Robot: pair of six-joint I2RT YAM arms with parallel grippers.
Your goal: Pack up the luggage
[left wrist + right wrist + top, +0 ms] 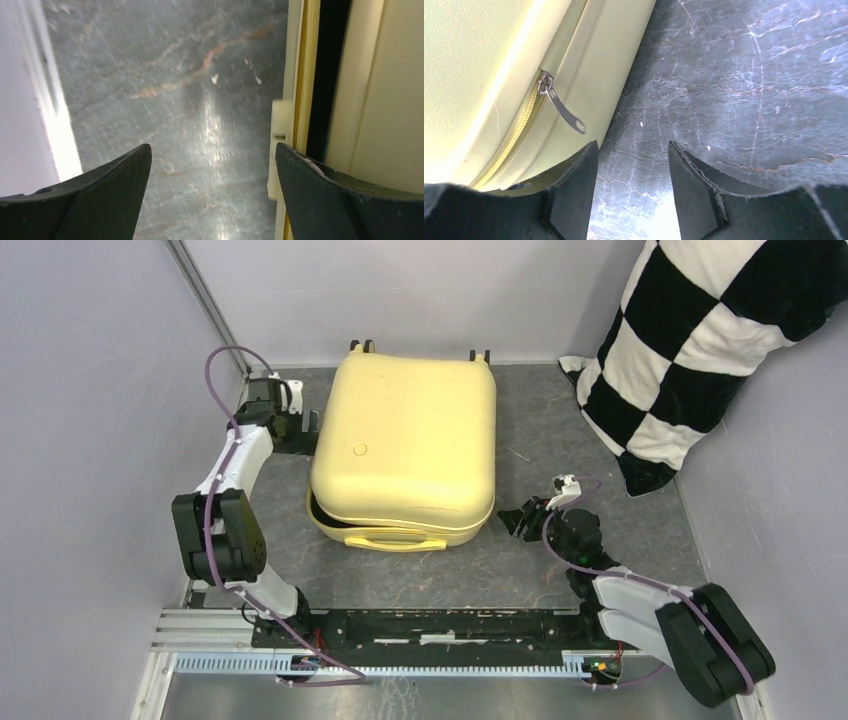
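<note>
The luggage [405, 445] lies nearly shut near the far edge of the tabletop [520, 570]. The left hand [212, 150] and the right hand [633, 145] stand open, empty, beside it. Only the right wrist view shows its zipper pull [564, 111].

one suitcase [405, 440], one checkered pillow [700, 350], two pincers [308, 424] [512, 520]

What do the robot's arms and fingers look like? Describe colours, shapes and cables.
The left arm and right arm have white links between bulky black joint housings. A purple cable loops along each. The fingers are matte black, tapered blades.
</note>
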